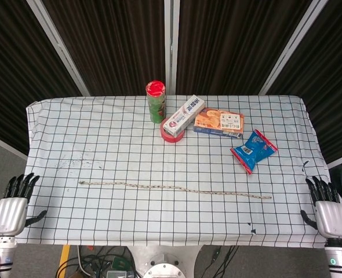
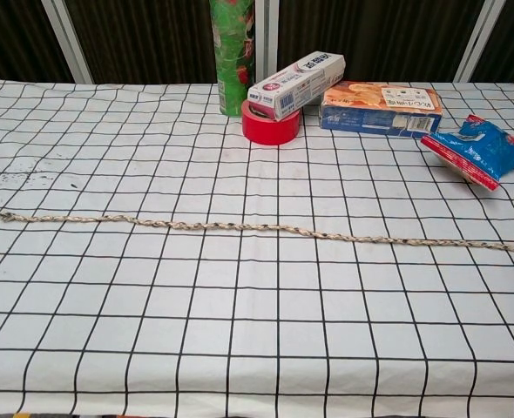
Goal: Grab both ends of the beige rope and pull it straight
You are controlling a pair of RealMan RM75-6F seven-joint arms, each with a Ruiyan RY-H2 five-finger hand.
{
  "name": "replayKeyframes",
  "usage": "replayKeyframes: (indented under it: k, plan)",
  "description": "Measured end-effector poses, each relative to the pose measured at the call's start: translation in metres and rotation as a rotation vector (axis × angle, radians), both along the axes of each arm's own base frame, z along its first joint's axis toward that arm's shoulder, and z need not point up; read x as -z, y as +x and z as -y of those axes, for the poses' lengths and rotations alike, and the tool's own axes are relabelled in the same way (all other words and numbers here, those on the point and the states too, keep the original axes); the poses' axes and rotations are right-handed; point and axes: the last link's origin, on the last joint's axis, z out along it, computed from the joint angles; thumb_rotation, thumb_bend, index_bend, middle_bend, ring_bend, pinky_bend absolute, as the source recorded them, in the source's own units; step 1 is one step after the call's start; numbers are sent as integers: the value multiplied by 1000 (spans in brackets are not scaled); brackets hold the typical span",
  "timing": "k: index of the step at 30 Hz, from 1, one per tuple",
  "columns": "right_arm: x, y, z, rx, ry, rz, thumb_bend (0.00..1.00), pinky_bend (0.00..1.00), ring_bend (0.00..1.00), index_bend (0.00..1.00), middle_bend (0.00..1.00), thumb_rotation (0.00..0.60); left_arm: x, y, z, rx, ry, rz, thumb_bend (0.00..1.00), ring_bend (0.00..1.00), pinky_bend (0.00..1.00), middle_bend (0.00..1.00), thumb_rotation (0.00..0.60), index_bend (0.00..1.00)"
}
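Head view: the beige rope (image 1: 175, 190) lies nearly straight across the front half of the checked bench (image 1: 113, 139), both ends free. The left hand (image 1: 11, 205) sits off the bench's left edge, fingers (image 1: 21, 183) apart, holding nothing. The right hand (image 1: 327, 208) sits over the cloth, just inside the right edge, fingers likewise spread and empty.

Chest view: the rope (image 2: 257, 228) runs left to right, flat on the cloth. Neither hand shows here.

A lab or test bay, staged for robot trials; dark curtains (image 1: 101, 40) hang between metal posts (image 1: 170, 46) behind a table (image 1: 101, 133) under a checked cloth; cables (image 1: 101, 260) trail on the grey floor (image 1: 3, 162) below.
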Motion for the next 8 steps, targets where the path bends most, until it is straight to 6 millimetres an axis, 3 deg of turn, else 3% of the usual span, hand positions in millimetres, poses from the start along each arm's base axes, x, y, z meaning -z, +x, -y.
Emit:
replayKeyframes:
  k: [8]
  plan:
    - [4,0,-3,-18,1,-5,195,0,0,0,0,600,7,-4,7,-20,-47,-10,107,0,51,43,524,87]
